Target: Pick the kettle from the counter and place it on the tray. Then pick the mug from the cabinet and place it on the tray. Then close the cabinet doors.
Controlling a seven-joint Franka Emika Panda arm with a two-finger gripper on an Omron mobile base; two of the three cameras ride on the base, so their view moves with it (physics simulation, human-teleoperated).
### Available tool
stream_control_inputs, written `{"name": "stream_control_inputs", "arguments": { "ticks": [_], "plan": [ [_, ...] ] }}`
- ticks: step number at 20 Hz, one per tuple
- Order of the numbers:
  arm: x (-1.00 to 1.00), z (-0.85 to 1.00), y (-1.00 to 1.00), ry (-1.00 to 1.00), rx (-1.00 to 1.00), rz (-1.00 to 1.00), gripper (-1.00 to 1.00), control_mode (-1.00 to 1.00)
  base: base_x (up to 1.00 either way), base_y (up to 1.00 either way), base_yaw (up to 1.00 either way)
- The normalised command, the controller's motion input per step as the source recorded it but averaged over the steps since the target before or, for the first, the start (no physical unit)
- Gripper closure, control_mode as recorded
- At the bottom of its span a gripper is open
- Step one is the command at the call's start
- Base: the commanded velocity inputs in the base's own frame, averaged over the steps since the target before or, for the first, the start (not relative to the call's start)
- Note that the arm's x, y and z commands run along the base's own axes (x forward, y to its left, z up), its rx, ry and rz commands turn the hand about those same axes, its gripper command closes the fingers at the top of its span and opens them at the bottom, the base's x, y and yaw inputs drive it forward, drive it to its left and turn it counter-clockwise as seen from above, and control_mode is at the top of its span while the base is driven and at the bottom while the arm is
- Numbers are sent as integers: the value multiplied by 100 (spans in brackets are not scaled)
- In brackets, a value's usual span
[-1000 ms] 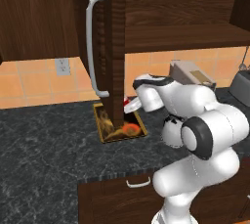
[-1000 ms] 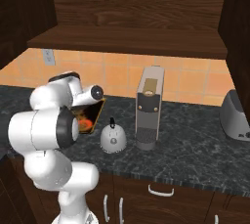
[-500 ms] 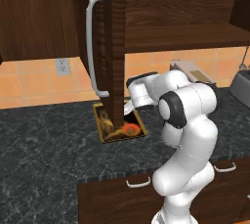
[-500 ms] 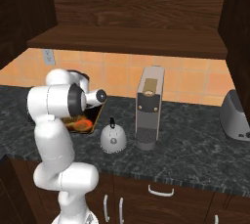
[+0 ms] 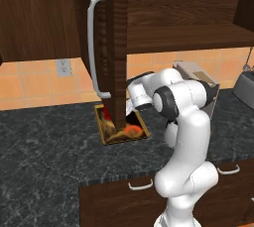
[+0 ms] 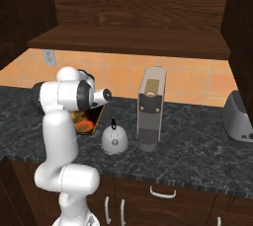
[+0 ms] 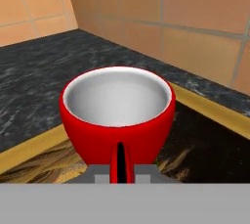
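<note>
Mug (image 7: 117,115), red w/ white inside, upright directly over tray (image 7: 29,147); handle faces camera, sits between the fingers at bottom of hand view. Whether fingers are clenched on handle or released: cannot tell. Tray lies on desk (image 5: 44,156) beneath open cabinet door (image 5: 117,47). Kettle (image 6: 114,138) stands on desk (image 6: 197,146), just beside tray (image 6: 95,119), apart from it, next to coffee machine (image 6: 150,109).

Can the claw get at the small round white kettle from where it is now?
Probably not yet: the claw seems occupied with the red mug over the wooden-rimmed tray. The white kettle itself stands unobstructed on the dark marbled counter.
</note>
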Motion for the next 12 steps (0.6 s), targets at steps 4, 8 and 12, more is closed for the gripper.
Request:
{"name": "stream_control_inputs", "arguments": {
  "ticks": [4,8,12],
  "plan": [
    [-2,-2,14,0,0,1,-100,-100,0,0,0],
    [-16,19,14,0,0,0,-100,-100,0,0,0],
    [-8,54,-1,0,0,-3,-100,-100,0,0,0]
  ]
}}
